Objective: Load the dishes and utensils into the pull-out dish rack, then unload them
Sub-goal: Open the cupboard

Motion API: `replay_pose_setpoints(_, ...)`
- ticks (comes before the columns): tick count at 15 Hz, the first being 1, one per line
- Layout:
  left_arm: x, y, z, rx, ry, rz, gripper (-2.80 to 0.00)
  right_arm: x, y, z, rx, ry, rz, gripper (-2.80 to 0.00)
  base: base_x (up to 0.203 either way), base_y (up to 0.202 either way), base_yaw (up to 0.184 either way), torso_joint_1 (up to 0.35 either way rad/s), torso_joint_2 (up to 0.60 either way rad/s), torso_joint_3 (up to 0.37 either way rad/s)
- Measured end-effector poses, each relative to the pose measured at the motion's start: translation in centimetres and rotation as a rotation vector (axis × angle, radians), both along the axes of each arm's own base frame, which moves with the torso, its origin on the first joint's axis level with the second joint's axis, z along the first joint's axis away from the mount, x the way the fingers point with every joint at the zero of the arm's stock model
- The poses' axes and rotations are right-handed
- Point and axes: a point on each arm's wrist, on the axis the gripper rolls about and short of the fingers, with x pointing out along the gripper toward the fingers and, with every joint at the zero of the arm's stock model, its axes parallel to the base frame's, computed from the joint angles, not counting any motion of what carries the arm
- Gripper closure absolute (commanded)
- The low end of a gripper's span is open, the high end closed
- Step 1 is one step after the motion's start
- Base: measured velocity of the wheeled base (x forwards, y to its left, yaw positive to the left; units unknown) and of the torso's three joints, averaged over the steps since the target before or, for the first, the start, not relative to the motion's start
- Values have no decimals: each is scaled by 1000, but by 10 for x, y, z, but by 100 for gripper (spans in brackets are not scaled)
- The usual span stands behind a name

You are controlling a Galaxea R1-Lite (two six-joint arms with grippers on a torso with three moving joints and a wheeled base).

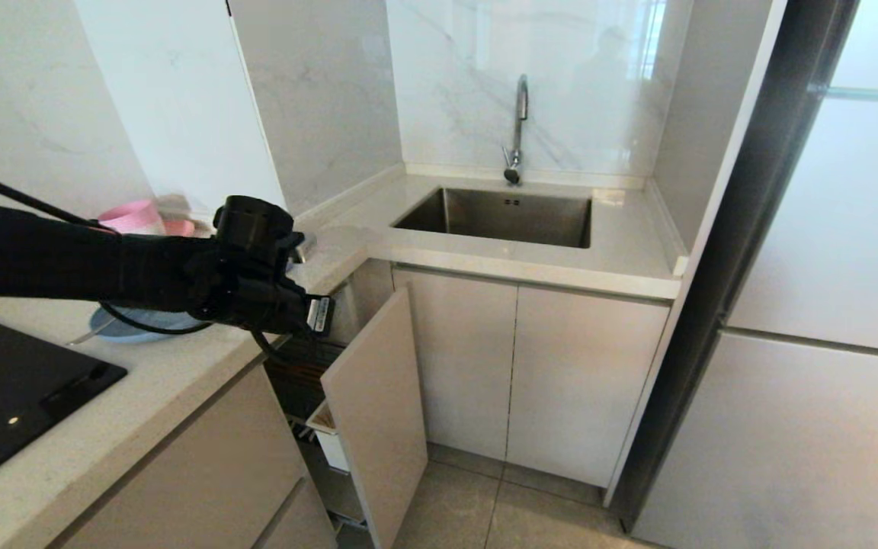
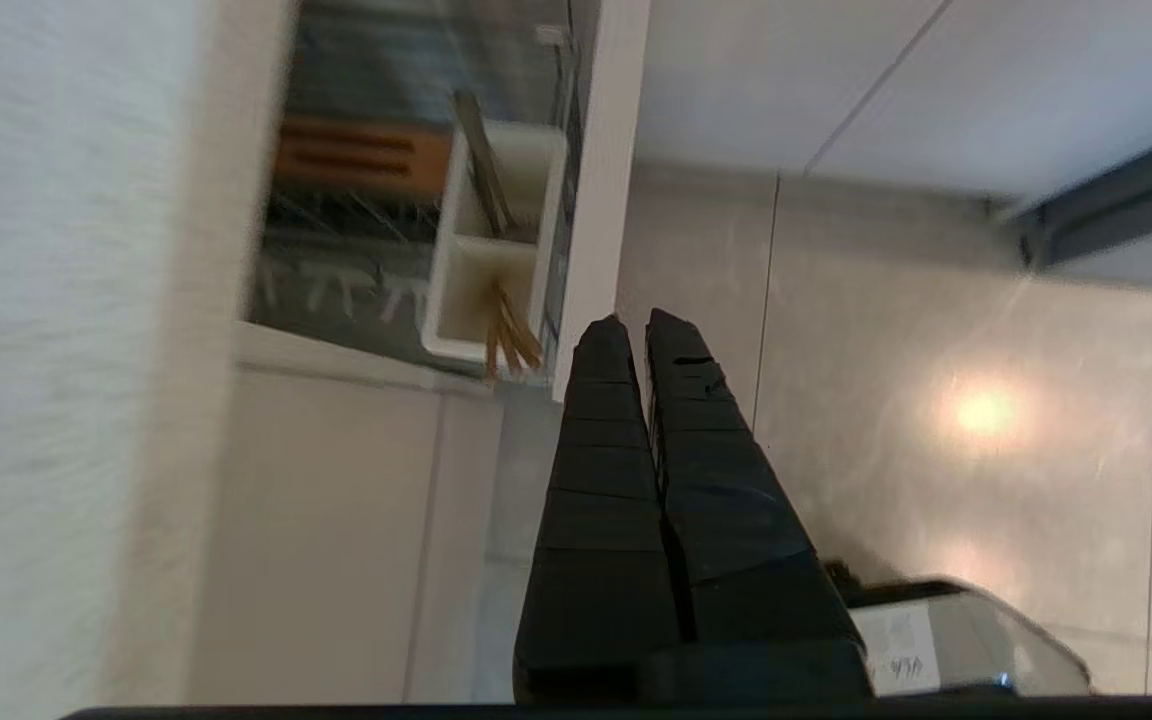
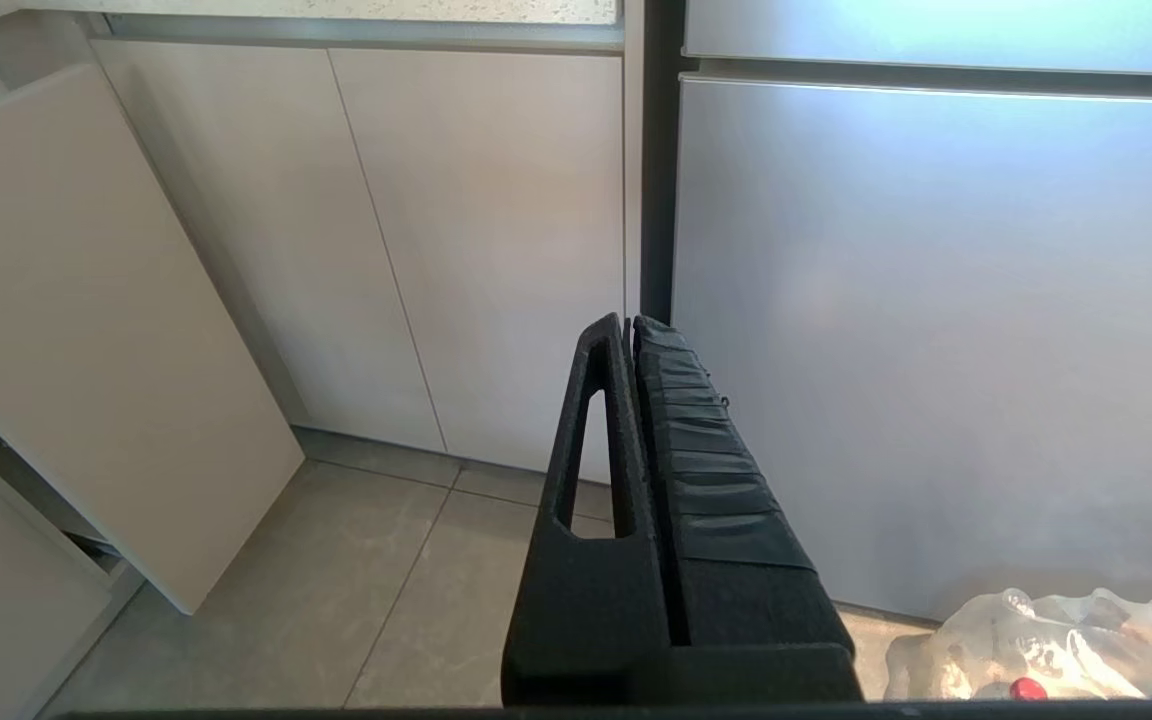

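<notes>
My left arm (image 1: 256, 267) reaches across the counter, its wrist above the pull-out dish rack, which stands pulled out with its beige front panel (image 1: 374, 412) forward. The left gripper (image 2: 633, 322) is shut and empty, pointing down just outside the panel's edge (image 2: 601, 200). Inside the rack, the white caddy (image 2: 491, 250) holds the wooden chopsticks (image 2: 508, 340) and a slim grey piece (image 2: 481, 160) that looks like the fork. The wooden strip (image 2: 361, 160) and white prongs (image 2: 336, 290) lie behind. The light-blue plate (image 1: 123, 329) rests on the counter under my arm. The bowl is hidden. My right gripper (image 3: 631, 322) is held level, shut and empty, back from the cabinets.
A pink bowl and plate (image 1: 138, 217) sit at the counter's back. A black cooktop (image 1: 4, 389) is at the near left. The sink (image 1: 507, 217) with its tap lies ahead, closed cabinet doors (image 1: 515, 374) below it and a fridge (image 1: 812, 305) to the right. A crumpled plastic bag (image 3: 1056, 650) lies on the floor.
</notes>
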Motion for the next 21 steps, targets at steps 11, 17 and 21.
replay_pose_setpoints(11,37,-3,-71,80,-24,-45,-280,0,0,0,0,0,0,0,0,0,0,0,0,0)
replay_pose_setpoints(17,42,-5,-88,78,-2,-50,-280,0,0,0,0,0,0,0,0,0,0,0,0,0)
replay_pose_setpoints(21,43,-11,-101,63,30,-81,-280,0,0,0,0,0,0,0,0,0,0,0,0,0)
